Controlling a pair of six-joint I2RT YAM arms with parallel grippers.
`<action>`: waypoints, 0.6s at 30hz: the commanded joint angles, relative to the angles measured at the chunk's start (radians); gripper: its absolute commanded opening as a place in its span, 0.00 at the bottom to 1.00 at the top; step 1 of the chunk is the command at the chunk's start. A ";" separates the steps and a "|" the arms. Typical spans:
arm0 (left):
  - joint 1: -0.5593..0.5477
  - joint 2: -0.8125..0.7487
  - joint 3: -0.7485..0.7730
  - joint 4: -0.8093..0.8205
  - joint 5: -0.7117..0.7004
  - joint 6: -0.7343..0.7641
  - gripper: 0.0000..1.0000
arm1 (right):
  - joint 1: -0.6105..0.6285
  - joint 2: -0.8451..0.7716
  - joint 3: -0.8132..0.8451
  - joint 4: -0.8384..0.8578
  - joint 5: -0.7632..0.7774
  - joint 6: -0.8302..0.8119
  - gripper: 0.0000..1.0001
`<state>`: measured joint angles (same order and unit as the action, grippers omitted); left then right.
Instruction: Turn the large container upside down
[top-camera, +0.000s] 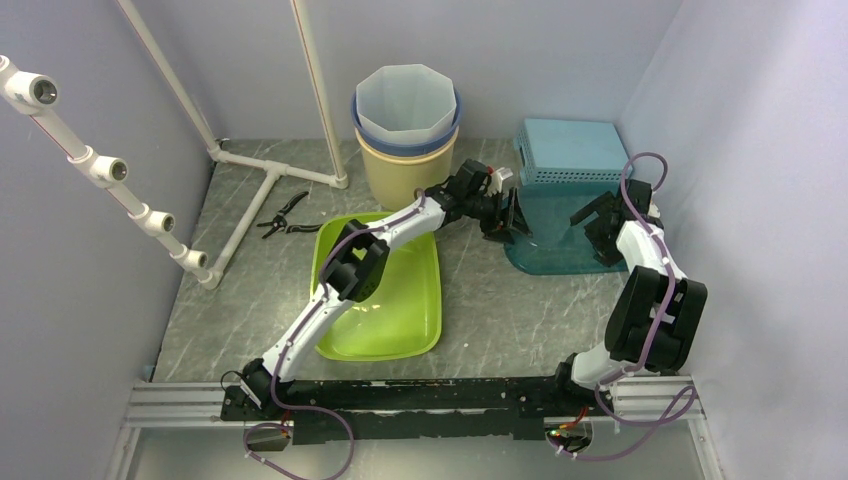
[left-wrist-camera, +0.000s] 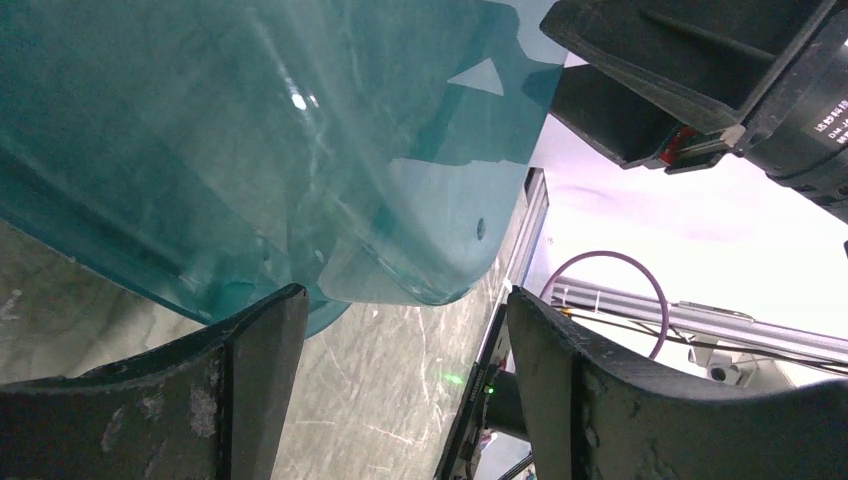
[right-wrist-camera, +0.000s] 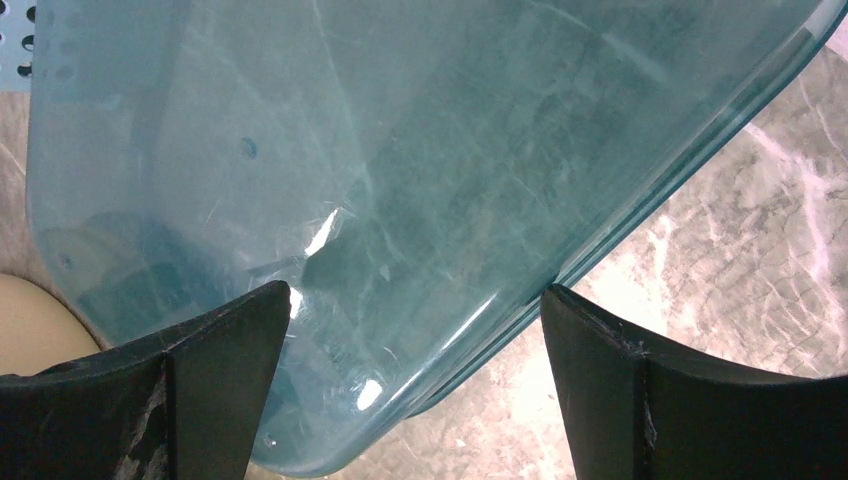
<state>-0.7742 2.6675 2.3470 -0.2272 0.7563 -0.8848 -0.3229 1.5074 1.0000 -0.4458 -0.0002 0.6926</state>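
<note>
Tabletop (top-camera: 500, 310) grey marble (walls (top-camera: 540, 60) pale) | left hand (top-camera: 512, 218), right hand (top-camera: 598, 228) released, flanking large container (top-camera: 550, 255)

Pale lilac walls (top-camera: 550, 50) enclose a grey marbled tabletop (top-camera: 500, 310).

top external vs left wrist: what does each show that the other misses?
Top external only: the green tub, stacked buckets, pliers, a light blue basket, and both arms flanking the teal container. Left wrist only: the container's rounded lower corner close up, just ahead of the spread fingers of the left end effector, with scuffed tabletop beneath. Both: the container, the marble table, and the right end effector on its far side.
</note>
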 joint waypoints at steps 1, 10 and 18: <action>0.004 0.011 0.048 0.071 0.051 -0.027 0.78 | 0.000 -0.007 0.037 0.015 0.026 0.023 1.00; 0.003 -0.058 0.008 0.005 0.021 0.020 0.79 | 0.000 -0.023 0.061 -0.035 0.016 0.009 1.00; -0.006 -0.258 -0.172 -0.048 -0.078 0.121 0.80 | -0.001 -0.124 0.029 -0.092 0.058 -0.009 1.00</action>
<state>-0.7692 2.5881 2.2234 -0.2741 0.7254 -0.8444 -0.3229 1.4605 1.0180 -0.5034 0.0193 0.6991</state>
